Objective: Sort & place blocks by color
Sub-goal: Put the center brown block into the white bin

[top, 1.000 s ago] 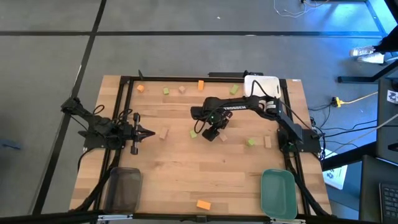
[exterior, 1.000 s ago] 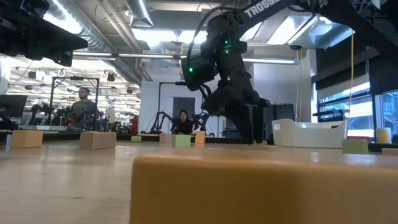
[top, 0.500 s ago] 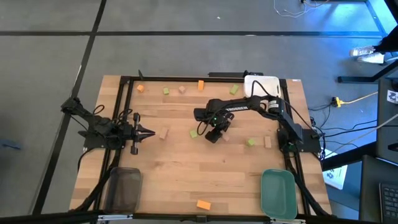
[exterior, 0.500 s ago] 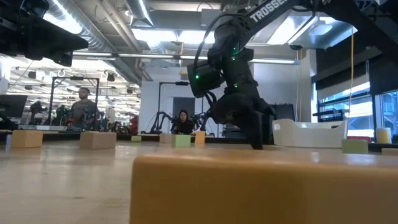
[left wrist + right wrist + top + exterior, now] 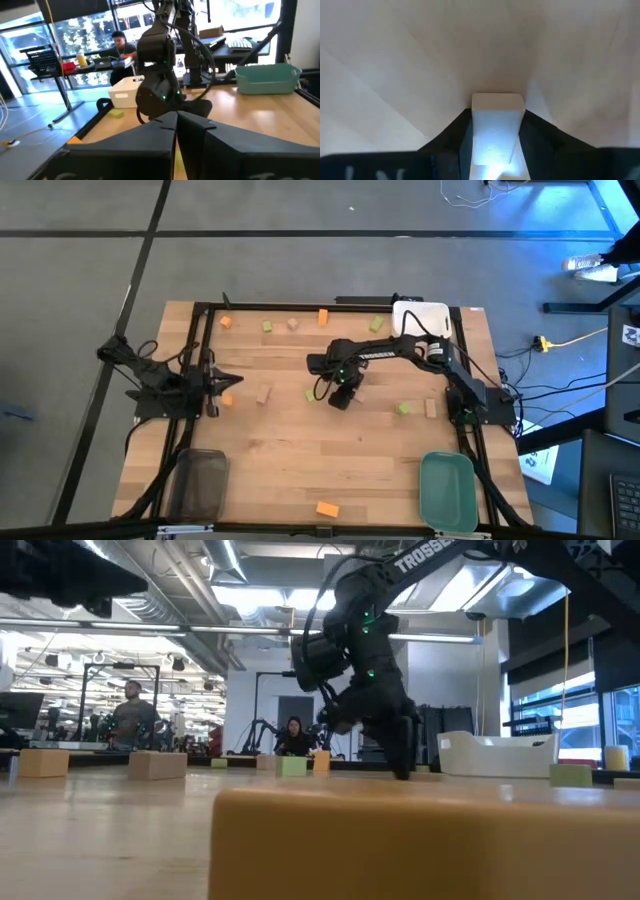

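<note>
Near the middle of the table (image 5: 300, 450), our right gripper (image 5: 340, 397) is down at the wood, and its wrist view shows why: a pale tan block (image 5: 497, 127) sits squarely between the two dark fingers (image 5: 451, 136), both touching its sides. We judge this a grip made for lifting the block toward a tray, though whether it has left the surface we cannot tell. From above, the gripper covers that block only partly.

Our left gripper (image 5: 222, 382) is rising at the table's left side, fingers pressed together and holding nothing, clear of the working arm.

The other blocks lie scattered: an orange block (image 5: 327, 509) near the front edge, a light green block (image 5: 403, 409) right of the gripper, another tan block (image 5: 263, 394) to its left, and several along the far edge. The grey tray (image 5: 200, 480), green tray (image 5: 446, 485) and white tray (image 5: 421, 315) hold nothing we can see.

In the low view the orange block (image 5: 420, 840) fills the foreground, hiding much of the table behind it.
</note>
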You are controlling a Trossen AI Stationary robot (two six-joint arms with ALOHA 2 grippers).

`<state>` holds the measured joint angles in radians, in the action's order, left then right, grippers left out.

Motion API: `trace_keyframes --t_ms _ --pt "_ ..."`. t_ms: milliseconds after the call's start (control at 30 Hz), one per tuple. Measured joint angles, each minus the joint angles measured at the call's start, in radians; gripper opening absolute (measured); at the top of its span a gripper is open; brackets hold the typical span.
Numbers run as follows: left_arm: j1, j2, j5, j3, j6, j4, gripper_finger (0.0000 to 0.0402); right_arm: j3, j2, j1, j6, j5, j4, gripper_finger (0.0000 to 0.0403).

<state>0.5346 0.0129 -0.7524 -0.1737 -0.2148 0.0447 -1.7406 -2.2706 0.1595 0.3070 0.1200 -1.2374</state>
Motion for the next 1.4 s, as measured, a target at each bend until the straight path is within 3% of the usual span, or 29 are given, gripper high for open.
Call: trace_keyframes --t_ms 167,267,433,567,867,1167,1400 --pt "0.000 0.065 -0.083 -0.096 0.088 0.119 0.0001 -0.111 0.000 0.002 -0.005 -0.012 -0.080 0.0125" --pt "0.000 0.135 -0.129 -0.152 0.133 0.184 0.0007 -0.207 0.000 0.003 -0.002 -0.073 -0.159 0.0125" --pt "0.000 0.267 -0.128 -0.255 0.225 0.283 0.0016 -0.378 0.002 0.035 0.051 -0.207 -0.332 0.0125" --pt "-0.018 0.375 -0.127 -0.342 0.343 0.353 0.0021 -0.446 0.034 0.081 0.109 -0.247 -0.334 0.0125" --pt "-0.126 0.543 -0.093 -0.502 0.619 0.571 0.0019 -0.447 0.136 0.221 0.177 -0.302 -0.333 0.0125" --pt "-0.274 0.641 0.036 -0.519 0.656 0.577 0.0005 -0.446 0.143 0.446 0.025 -0.329 -0.333 0.0125" --pt "-0.374 0.677 0.041 -0.519 0.684 0.564 0.0002 -0.445 0.143 0.650 -0.079 -0.263 -0.333 0.0125"
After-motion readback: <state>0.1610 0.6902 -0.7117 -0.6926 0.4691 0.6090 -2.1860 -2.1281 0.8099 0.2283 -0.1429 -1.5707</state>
